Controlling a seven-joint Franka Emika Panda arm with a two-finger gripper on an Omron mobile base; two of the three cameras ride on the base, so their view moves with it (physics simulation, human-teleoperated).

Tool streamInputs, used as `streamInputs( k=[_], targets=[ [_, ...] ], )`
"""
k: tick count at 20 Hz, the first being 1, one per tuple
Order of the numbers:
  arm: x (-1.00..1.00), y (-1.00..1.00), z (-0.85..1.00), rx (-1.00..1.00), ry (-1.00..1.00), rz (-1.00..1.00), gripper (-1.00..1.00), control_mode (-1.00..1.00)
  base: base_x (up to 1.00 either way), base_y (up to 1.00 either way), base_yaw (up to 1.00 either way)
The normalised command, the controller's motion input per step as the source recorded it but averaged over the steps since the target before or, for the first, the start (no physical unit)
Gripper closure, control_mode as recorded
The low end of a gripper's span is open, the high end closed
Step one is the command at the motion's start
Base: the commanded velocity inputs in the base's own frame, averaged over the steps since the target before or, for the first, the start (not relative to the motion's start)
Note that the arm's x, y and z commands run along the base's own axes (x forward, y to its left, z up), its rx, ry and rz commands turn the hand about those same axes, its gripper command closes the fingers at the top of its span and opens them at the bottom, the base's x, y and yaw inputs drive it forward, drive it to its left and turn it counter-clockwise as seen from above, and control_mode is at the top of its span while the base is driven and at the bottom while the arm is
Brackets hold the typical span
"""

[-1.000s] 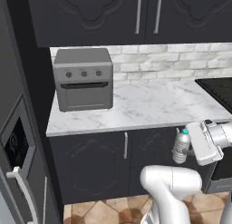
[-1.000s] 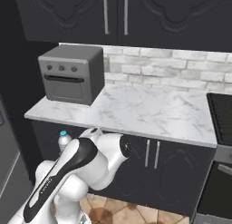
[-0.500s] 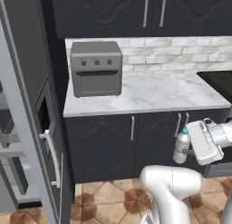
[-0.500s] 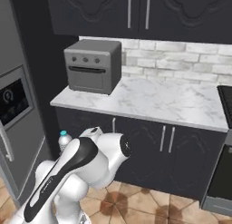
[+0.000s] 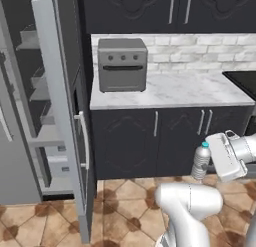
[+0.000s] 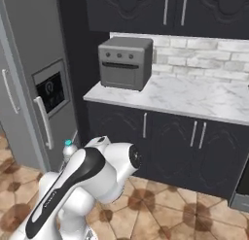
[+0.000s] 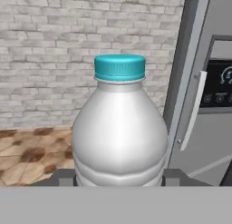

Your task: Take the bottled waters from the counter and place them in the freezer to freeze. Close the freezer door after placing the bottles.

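Small white ribbed plastic bottle with a teal-blue screw cap (image 7: 119,128), upright, clamped in the white arm's two-finger hand (image 5: 209,166) and carried in the air in front of the dark lower cabinet fronts, clear of the floor. Seen from the hand camera at close range: rounded shoulder, narrow neck, cap on square, ribs starting low on the body where the dark fingertips (image 7: 61,177) flank it. Hand closed snugly on the bottle's lower body, one tip at each side.

Likely light to moderate in weight if full, with thin walls that give under a hard squeeze; smooth and probably a little slippery, so the ribbed waist looks the best place to hold, as now, rather than the tapering shoulder or the cap. Not fragile, but tall and narrow, so apt to topple when set down on a shelf unless lowered straight and released gently.

Outward from there: white grey-veined marble counter (image 5: 170,90) behind, carrying a small grey toaster oven with knobs (image 5: 122,64), with no bottle visible on it. Further left in the left base view, the tall grey freezer section with its grey shelves (image 5: 30,91) standing exposed, and the narrow grey freezer door (image 5: 62,116) swung open, edge-on. Wider plain grey fridge door shut.
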Motion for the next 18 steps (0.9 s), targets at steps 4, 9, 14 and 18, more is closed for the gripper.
streamInputs(
  k=[4, 9, 14, 18],
  targets=[
    [0.0, 0.0, 0.0, 0.0, 0.0, 0.0, 1.0, 1.0, -0.42, 0.77, 0.09],
    [0.0, 0.0, 0.0, 0.0, 0.0, 0.0, 1.0, 1.0, -0.35, 0.96, 0.01],
    [0.0, 0.0, 0.0, 0.0, 0.0, 0.0, 1.0, 1.0, -0.2, 1.0, 0.0],
    [0.0, 0.0, 0.0, 0.0, 0.0, 0.0, 1.0, 1.0, 0.0, 1.0, -0.02]
  ],
)
